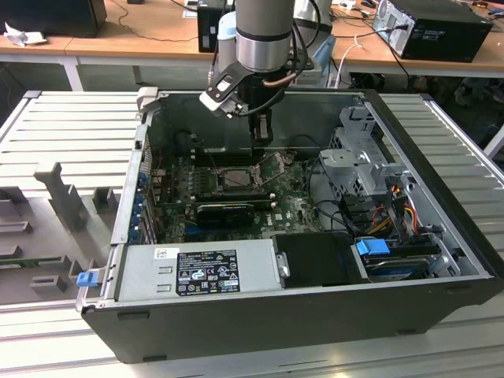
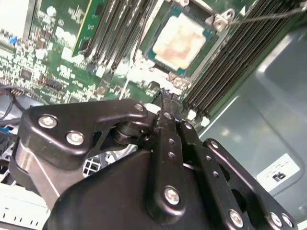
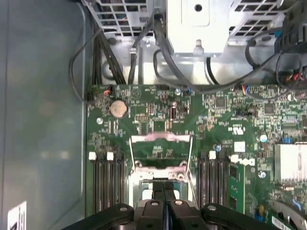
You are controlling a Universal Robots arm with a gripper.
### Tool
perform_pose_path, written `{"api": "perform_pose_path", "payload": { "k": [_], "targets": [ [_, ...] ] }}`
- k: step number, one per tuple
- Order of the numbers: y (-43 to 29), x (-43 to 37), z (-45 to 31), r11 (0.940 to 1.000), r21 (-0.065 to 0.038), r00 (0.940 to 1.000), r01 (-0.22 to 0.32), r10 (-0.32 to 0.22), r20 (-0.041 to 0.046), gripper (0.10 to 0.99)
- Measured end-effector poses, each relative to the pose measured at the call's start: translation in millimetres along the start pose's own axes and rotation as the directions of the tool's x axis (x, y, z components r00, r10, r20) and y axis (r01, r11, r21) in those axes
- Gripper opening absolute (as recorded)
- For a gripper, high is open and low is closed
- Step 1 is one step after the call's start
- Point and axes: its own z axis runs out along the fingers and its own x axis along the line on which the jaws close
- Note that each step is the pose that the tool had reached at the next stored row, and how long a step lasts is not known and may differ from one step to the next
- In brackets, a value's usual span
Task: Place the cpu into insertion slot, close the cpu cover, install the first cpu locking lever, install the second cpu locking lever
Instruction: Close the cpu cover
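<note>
Seated in socket (image 2: 142, 51): one cpu (image 2: 180, 40), flanked by two banks of memory slots (image 3: 105, 184), one stick (image 3: 235, 184) fitted. Swung open: one cover (image 3: 160, 138). Gripper (image 3: 163, 184) closed, empty, above socket edge.

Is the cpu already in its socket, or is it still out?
In. In the second wrist view the cpu lies flat, seated in the motherboard, apart from the shut gripper.
</note>
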Motion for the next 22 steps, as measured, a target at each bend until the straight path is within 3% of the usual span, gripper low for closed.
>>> {"api": "perform_pose_path", "payload": {
  "k": [5,19,22],
  "targets": [
    [17.9,0.2,1.0,1.0,0.0,1.0,0.0,0.0,-0.0001,0.106],
    [32.5,0.2,1.8,1.0,0.0,1.0,0.0,0.0,-0.0001,0.106],
    [39.7,0.3,2.4,1.0,0.0,1.0,0.0,0.0,0.0,0.106]
  ]
}}
